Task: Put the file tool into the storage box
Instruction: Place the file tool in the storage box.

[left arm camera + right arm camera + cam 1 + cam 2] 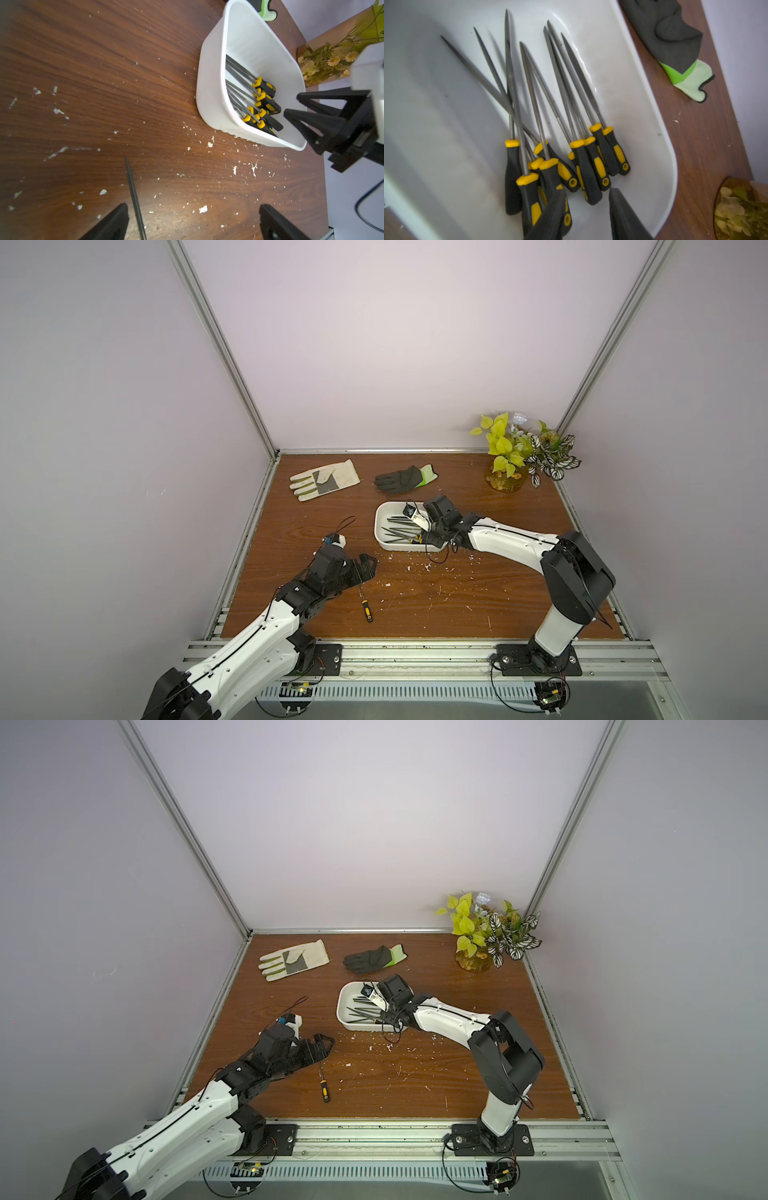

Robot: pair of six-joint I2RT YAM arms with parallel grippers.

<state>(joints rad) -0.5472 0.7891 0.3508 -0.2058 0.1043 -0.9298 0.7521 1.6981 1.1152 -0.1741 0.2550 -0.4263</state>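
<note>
One file tool with a black-and-yellow handle lies on the desk, outside the storage box and apart from it. Its thin shaft runs between the spread fingers of the left claw, which stands wide open and grips nothing. Inside the white box rests a heap of like files, handles bunched at one end. The right claw hangs over those handles, jaws parted and empty. Beyond the box lie a white glove and a black glove.
</note>
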